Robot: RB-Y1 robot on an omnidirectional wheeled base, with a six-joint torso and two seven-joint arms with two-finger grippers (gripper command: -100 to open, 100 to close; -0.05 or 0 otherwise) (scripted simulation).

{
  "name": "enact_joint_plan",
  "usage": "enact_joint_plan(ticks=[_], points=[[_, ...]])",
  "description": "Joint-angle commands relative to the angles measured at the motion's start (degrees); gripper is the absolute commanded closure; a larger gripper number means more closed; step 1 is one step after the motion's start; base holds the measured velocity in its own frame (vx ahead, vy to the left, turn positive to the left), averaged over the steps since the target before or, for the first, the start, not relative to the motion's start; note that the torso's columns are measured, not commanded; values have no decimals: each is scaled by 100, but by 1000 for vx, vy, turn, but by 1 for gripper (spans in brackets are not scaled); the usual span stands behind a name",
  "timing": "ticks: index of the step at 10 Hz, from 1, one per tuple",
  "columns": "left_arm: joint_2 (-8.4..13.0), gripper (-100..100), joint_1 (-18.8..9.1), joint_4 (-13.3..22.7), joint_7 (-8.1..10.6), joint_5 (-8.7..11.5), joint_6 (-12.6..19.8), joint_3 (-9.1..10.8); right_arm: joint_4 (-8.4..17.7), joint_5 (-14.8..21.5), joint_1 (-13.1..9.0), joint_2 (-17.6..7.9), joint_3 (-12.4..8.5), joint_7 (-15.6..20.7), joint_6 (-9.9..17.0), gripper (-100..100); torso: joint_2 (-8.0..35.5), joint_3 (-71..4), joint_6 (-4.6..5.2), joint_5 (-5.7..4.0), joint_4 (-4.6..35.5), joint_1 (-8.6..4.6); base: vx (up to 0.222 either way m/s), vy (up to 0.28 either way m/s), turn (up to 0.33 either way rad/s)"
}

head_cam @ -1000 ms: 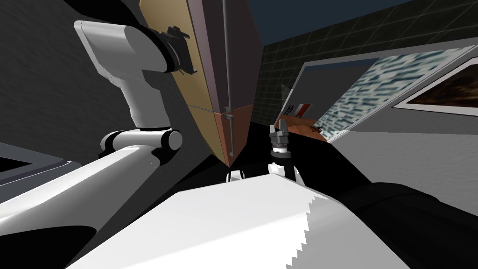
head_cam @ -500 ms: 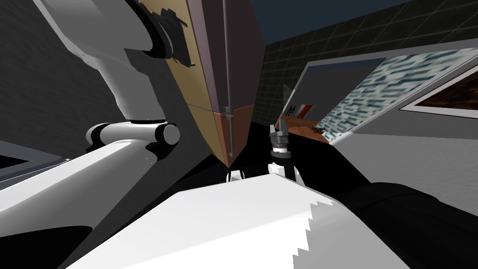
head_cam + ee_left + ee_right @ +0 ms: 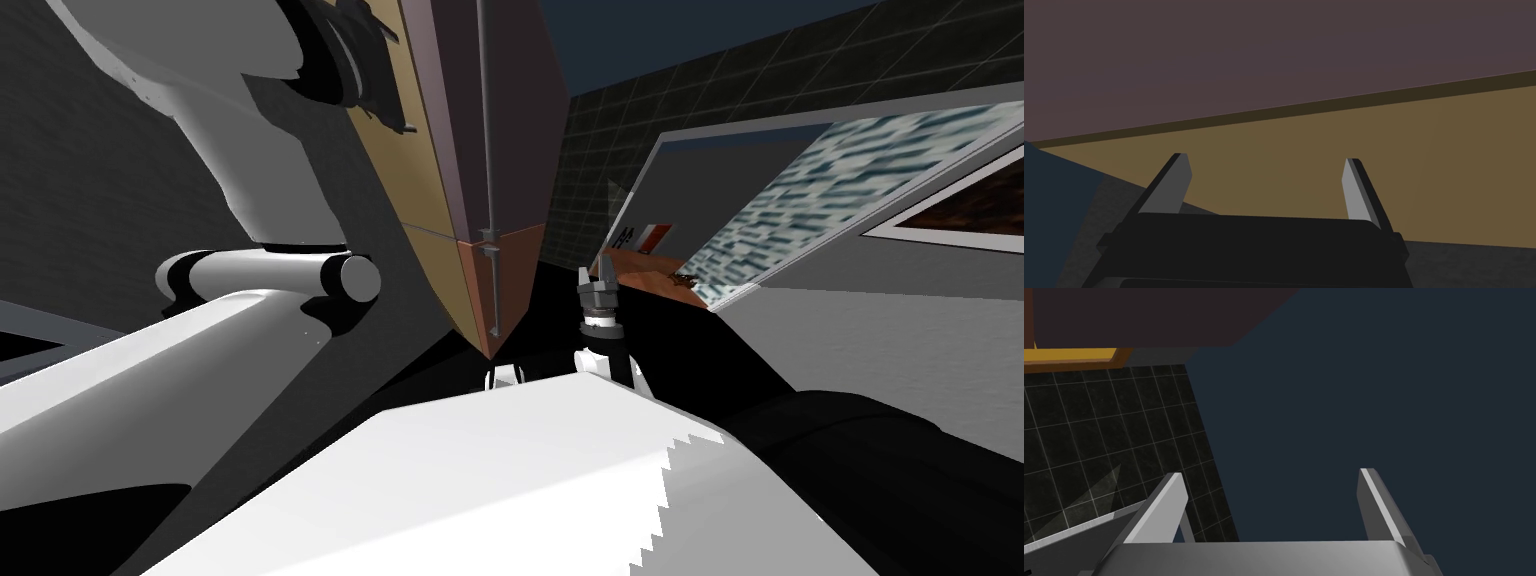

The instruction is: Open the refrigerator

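Tan-sided refrigerator (image 3: 520,130) is closed; left gripper (image 3: 1266,159) at its side and right gripper (image 3: 1270,473) both spread, empty.

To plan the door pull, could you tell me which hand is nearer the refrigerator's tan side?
Left. The left hand faces the tan side closely, open; the right hand sits low beyond the door's far edge.

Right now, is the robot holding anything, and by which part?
No. The left gripper, up by the refrigerator, and the right gripper both have open fingers with nothing between them.
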Motion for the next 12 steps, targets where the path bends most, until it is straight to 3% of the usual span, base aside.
enact_joint_plan(ticks=[1, 3, 4, 6, 7, 10, 11, 12], points=[[-11, -100, -370, 96, -92, 80, 289, 35, 0, 0, 0, 0, 0, 0, 0, 0, 2, -2, 8, -5, 2, 2, 18, -24, 23], [-11, -100, -526, 96, -92, 80, 289, 35, 0, 0, 0, 0, 0, 0, 0, 0, 16, 10, 12, -14, 8, -19, 17, -20, 12], [15, -100, -749, 271, -192, 142, 604, 71, 0, 0, -1, 0, 0, 0, 0, 0, 19, 13, 2, -8, 4, -11, 26, -33, 37], [15, -100, -848, 271, -192, 142, 604, 71, 0, 0, 0, 0, 0, 0, 0, 0, 32, 25, 3, -12, 9, -18, 19, -25, 31], [36, -100, -1012, 434, -291, 198, 904, 107, 0, 0, -1, 0, 0, 0, 0, 0, 36, 23, 10, -17, 12, -19, 19, -22, 17], [36, -100, -1153, 434, -291, 198, 904, 107, 0, 0, 0, 0, 0, 0, 0, 0, 33, 23, 8, -20, 9, -28, 10, -20, 14], [54, -100, -1382, 585, -387, 249, 1188, 141, 0, 0, -1, 0, 0, 0, 0, 0, 39, 31, 8, -21, 5, -32, 18, -20, 43], [54, -100, -1440, 585, -387, 249, 1188, 141, 0, 0, 0, 0, 0, 0, 0, 0, 47, 41, 4, -23, 7, -43, 33, -33, 26]])
